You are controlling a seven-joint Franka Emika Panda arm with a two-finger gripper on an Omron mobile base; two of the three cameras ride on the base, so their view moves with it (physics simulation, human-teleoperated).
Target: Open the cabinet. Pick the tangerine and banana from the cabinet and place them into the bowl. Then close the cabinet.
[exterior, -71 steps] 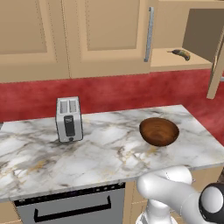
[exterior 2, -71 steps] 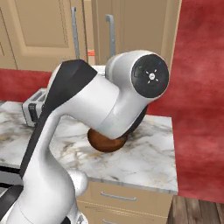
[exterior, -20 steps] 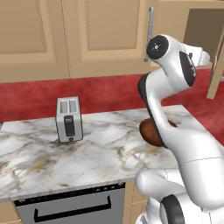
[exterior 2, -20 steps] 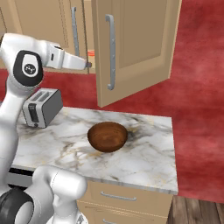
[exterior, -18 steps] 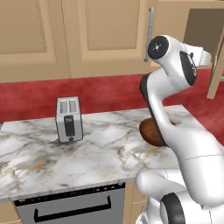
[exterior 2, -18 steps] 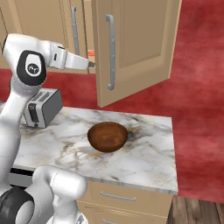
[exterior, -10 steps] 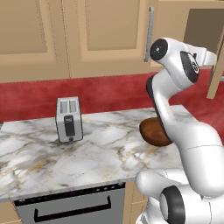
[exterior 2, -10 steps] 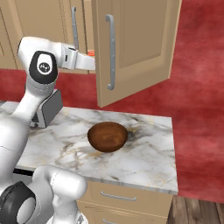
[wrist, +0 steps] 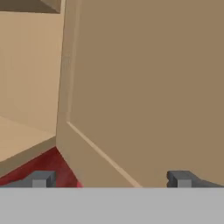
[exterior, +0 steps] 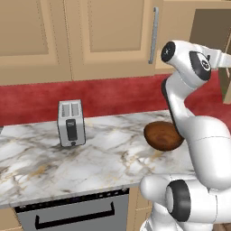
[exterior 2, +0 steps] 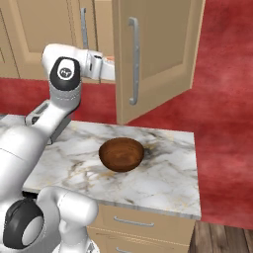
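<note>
Nearest me on the marble counter [exterior 2: 163, 183] sits the bowl [exterior 2: 121, 154], dark reddish-brown and glossy, with nothing inside it that I can see; in the left base view the bowl [exterior: 162, 135] lies at about 3 o'clock from the silver toaster [exterior: 71, 123], partly behind my arm. The toaster stands upright near the back of the counter, well apart from the bowl.

Above and beyond, the cabinet [exterior 2: 148, 54] has its right door swung out toward me, silver bar handle [exterior 2: 133, 62] facing the right base camera. The left door [exterior: 117, 36] is shut, its handle [exterior: 154, 34] vertical along its right edge.

My arm reaches up at about 12 o'clock over the bowl, the hand going in behind the open door. In the hand view the gripper [wrist: 111, 179] has its two tips set wide apart with nothing between them; ahead is plain tan cabinet panel, and a strip of red wall [wrist: 48, 168] shows at 7 o'clock.

In the right base view a small orange patch, seemingly the tangerine [exterior 2: 109, 59], peeks out just beside the door's edge, at the hand's far end. I cannot tell whether the tips touch it.
</note>
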